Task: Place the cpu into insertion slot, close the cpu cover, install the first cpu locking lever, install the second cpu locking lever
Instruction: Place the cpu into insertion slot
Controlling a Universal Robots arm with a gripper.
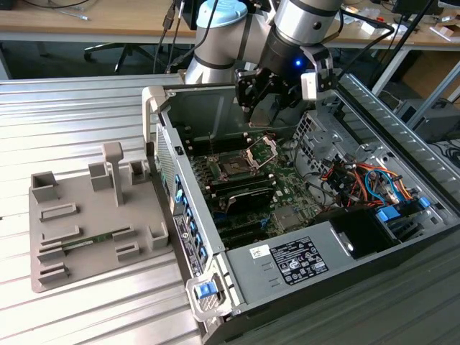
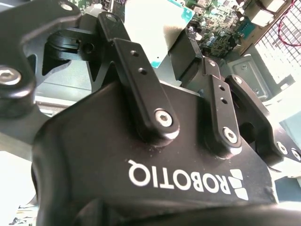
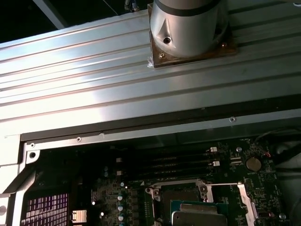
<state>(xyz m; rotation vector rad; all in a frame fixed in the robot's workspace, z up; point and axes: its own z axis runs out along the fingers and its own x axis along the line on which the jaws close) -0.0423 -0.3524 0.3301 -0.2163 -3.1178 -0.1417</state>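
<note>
ribbed metal bench [image 1: 72, 316] carrying an open computer case [image 1: 170, 154], with the arm [image 1: 302, 21] over it.
gripper [image 1: 249, 106] pinches the cpu [image 3: 195, 215] between its fingers, above the insertion slot [image 1: 233, 167] and clear of it; the cpu cover [image 1: 263, 149] stands tilted up at that slot's edge.

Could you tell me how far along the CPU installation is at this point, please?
Nothing is done yet: the insertion slot lies empty and the cpu cover stands raised. In hand: the gripper holds the cpu above the open computer case. Seating, closing and both locking steps are left.
</note>
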